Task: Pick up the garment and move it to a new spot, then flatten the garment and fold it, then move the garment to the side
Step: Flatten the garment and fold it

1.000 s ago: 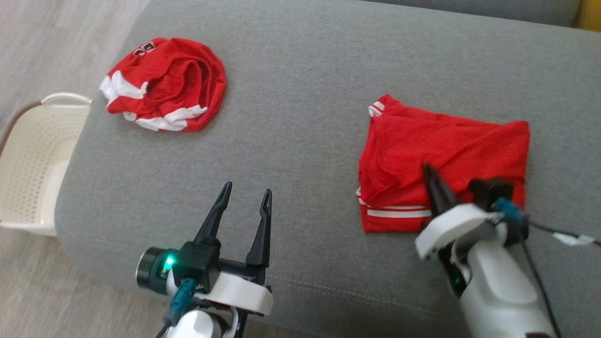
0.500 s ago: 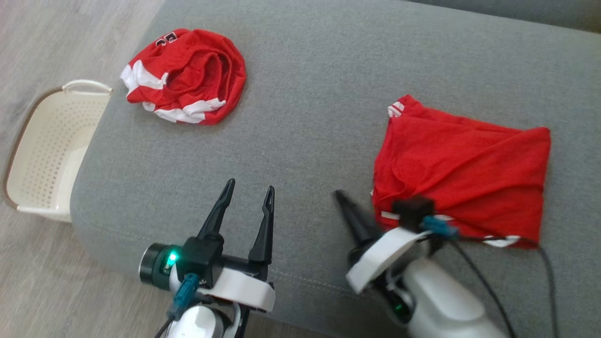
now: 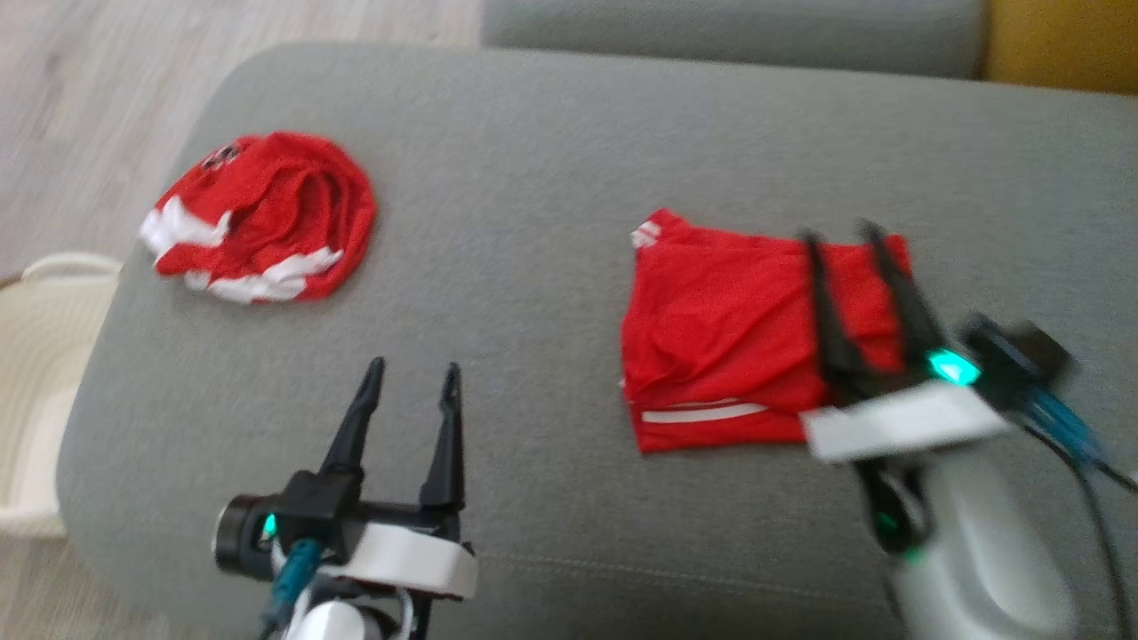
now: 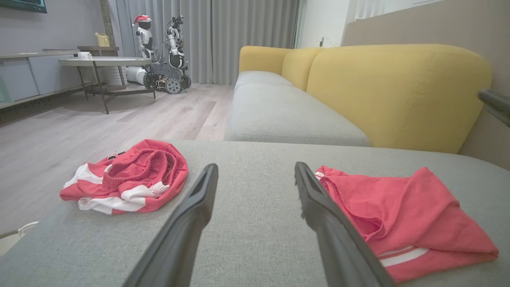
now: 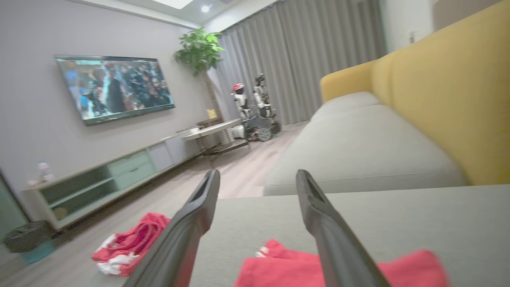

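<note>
A folded red garment (image 3: 720, 338) with a white stripe lies flat on the right half of the grey cushion (image 3: 533, 178); it also shows in the left wrist view (image 4: 398, 211) and the right wrist view (image 5: 279, 269). My right gripper (image 3: 837, 231) is open and hovers over the right part of the garment with nothing between its fingers (image 5: 257, 173). My left gripper (image 3: 414, 366) is open and empty above bare cushion near the front edge (image 4: 255, 166). A second red-and-white garment (image 3: 258, 218) sits crumpled at the far left (image 4: 127, 175).
A white perforated basket (image 3: 62, 262) stands on the floor beside the cushion's left end. A yellow backrest (image 4: 398, 87) rises behind the grey seats. Further back in the room are a round table (image 4: 103, 61) and another robot (image 4: 167, 52).
The right gripper was shut and is now open, and it has swung from the garment's front-left corner to above its right part. The head camera has shifted. The left gripper is unchanged.
</note>
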{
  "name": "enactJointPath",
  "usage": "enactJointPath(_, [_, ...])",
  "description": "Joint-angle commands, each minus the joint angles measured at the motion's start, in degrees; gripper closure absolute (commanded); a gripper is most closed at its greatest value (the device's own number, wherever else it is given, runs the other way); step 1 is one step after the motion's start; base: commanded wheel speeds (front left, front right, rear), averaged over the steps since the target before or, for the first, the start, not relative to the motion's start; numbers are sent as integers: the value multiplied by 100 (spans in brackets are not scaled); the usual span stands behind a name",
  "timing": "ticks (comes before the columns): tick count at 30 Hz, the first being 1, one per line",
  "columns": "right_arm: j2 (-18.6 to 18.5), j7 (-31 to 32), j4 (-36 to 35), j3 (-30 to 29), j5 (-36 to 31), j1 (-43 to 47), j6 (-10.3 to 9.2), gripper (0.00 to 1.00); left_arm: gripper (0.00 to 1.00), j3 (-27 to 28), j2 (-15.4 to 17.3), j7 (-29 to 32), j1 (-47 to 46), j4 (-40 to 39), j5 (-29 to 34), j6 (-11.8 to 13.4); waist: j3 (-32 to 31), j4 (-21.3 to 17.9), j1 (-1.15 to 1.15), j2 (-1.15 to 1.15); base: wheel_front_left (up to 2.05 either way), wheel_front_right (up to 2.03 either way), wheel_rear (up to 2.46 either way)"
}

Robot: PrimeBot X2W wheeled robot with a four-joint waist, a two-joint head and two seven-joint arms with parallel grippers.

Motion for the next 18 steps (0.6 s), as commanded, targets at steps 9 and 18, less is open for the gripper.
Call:
enactJointPath(9, [-311, -63, -1480, -1035, -475, 1484, 36, 0, 0, 664, -25, -30, 195, -581, 187, -71, -589, -663, 0, 0, 0, 0, 0])
enactJointPath(18, [-187, -63, -1644, -1148, -702, 2481, 36, 0, 0, 803, -27, -30, 743, -506, 431, -194, -823, -751, 0, 0, 0, 0, 0])
